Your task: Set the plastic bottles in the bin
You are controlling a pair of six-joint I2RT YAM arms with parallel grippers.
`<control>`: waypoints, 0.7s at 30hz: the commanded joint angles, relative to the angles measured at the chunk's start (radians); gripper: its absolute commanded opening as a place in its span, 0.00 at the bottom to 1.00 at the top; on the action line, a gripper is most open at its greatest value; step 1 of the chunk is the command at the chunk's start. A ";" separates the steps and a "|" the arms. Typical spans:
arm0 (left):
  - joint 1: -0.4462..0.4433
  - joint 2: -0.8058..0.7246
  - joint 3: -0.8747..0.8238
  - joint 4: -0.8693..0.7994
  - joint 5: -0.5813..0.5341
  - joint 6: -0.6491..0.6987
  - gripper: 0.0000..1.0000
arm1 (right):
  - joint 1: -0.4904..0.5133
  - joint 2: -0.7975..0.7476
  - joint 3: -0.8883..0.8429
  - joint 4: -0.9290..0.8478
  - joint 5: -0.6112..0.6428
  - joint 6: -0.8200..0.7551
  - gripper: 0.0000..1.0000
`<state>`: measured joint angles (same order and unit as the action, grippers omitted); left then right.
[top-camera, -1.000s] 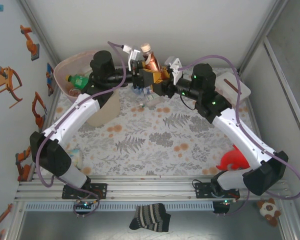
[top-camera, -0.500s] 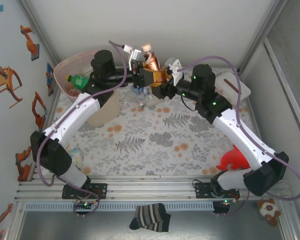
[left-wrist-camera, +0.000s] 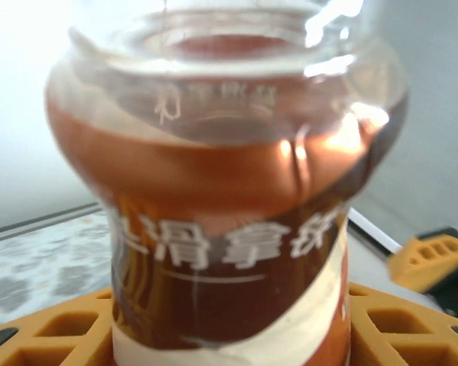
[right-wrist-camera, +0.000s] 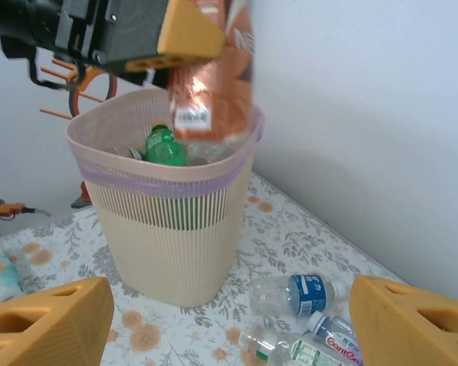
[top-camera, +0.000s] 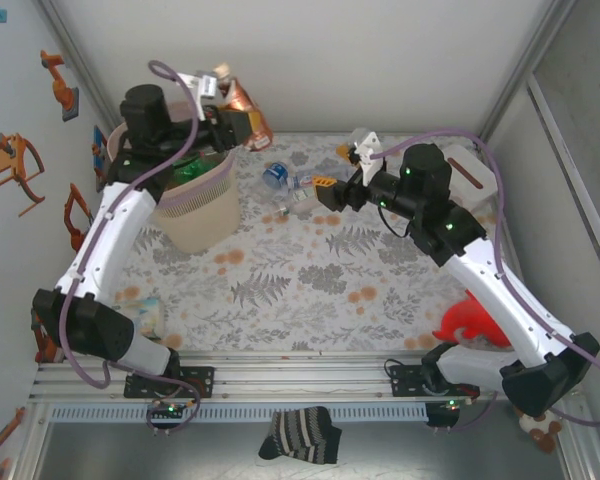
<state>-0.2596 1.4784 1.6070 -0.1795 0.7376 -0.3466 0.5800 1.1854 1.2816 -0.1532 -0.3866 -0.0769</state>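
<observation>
Left end effector [top-camera: 246,120] gripping one brown bottle [top-camera: 240,97], one green bottle [right-wrist-camera: 164,146] in bin [right-wrist-camera: 168,229]

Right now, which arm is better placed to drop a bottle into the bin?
Left: the left pincer holds the brown-labelled bottle up by the bin's rim; the right pincer is open and empty.

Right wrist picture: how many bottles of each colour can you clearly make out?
Brown bottle, held: 1
Green bottle, in the bin: 1
Clear bottles, on the table: 3
Total: 5
</observation>
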 commanded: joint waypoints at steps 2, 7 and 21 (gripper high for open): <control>0.103 -0.050 0.079 -0.281 -0.132 0.095 0.46 | 0.004 -0.002 -0.002 -0.010 0.010 -0.025 0.80; 0.182 -0.027 0.198 -0.653 -0.133 0.384 0.52 | 0.004 0.016 0.014 -0.025 -0.007 -0.043 0.80; 0.252 0.260 0.571 -1.225 -0.246 0.823 0.51 | 0.004 0.075 0.066 -0.065 -0.072 -0.040 0.80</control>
<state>-0.0162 1.7233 2.1368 -1.2572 0.5220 0.3641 0.5804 1.2537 1.3018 -0.2073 -0.4309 -0.1059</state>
